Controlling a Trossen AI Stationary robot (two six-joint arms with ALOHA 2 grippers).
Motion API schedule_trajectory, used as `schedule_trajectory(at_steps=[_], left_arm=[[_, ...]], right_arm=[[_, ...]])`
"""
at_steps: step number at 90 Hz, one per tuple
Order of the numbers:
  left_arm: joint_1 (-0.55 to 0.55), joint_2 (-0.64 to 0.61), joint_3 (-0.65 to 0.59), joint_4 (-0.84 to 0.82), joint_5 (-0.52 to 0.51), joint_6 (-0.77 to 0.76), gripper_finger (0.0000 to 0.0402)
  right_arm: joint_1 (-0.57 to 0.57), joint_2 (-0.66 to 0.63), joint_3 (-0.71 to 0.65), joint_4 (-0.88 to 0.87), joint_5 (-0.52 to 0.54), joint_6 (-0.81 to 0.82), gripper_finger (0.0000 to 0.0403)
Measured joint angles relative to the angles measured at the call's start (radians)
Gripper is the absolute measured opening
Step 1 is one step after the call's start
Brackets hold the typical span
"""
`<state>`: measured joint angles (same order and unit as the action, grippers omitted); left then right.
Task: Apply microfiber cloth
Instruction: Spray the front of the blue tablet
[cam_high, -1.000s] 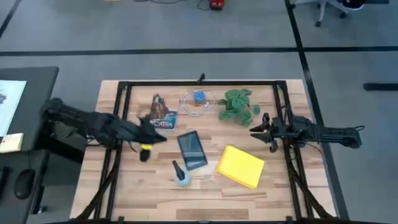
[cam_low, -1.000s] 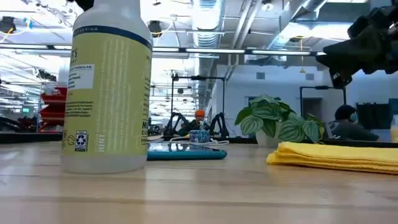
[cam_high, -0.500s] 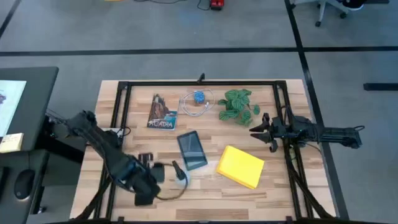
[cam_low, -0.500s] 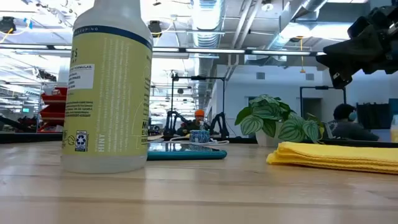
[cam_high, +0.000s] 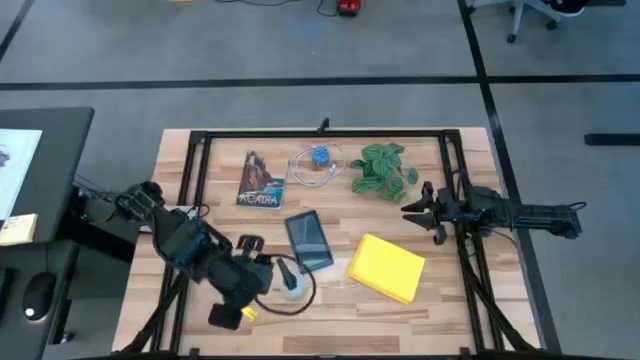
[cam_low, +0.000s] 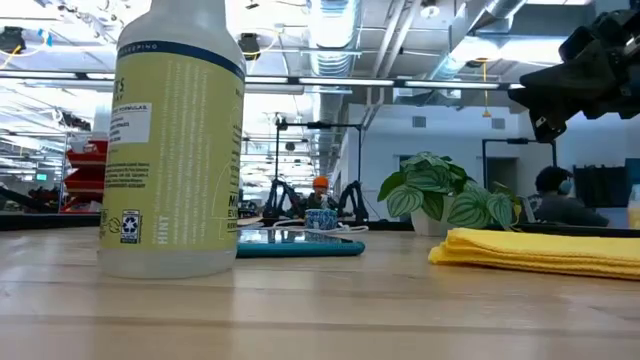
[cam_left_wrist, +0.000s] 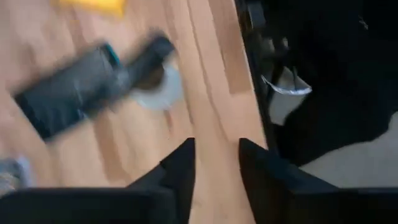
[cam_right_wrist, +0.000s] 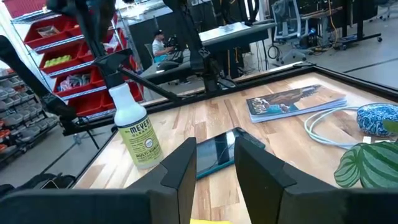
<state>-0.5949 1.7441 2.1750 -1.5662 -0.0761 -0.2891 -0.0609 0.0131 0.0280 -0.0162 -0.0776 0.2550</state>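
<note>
The microfiber cloth lies flat on the table, in the right half and toward the near edge, just to the right of the dark tablet. It touches neither gripper. It is turned at an angle, so its long axis goes from far-left to near-right.

The right gripper hangs above the right side of the table, a little farther back than the cloth and to its right. Its fingers are a small way apart and hold nothing. From this gripper the cloth lies toward the near edge and slightly to the left.

The left gripper is near the spray bottle at the near-left, also slightly spread and empty. The bottle and the tablet stand between it and the cloth.

I judge the right arm the nearer one with the free path, but the coming move is probably the left arm's, to the right toward the spray bottle.
</note>
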Motion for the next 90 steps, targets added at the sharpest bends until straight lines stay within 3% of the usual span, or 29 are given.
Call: schedule_trajectory(at_steps=[16, 37, 71, 90], left_arm=[[0.078, 0.011, 0.008, 0.083, -0.026, 0.319, 0.0134], [0.132, 0.074, 0.002, 0.065, -0.027, 0.509, 0.0144], [0.135, 0.189, 0.001, 0.012, -0.024, 0.576, 0.0190], [0.135, 0.189, 0.001, 0.019, -0.023, 0.592, 0.0192]], right_arm=[[0.000, 0.000, 0.000, 0.000, 0.000, 0.000, 0.0098], [0.000, 0.000, 0.000, 0.000, 0.000, 0.000, 0.0098], [0.000, 0.000, 0.000, 0.000, 0.000, 0.000, 0.0098], [0.000, 0.000, 0.000, 0.000, 0.000, 0.000, 0.0098]])
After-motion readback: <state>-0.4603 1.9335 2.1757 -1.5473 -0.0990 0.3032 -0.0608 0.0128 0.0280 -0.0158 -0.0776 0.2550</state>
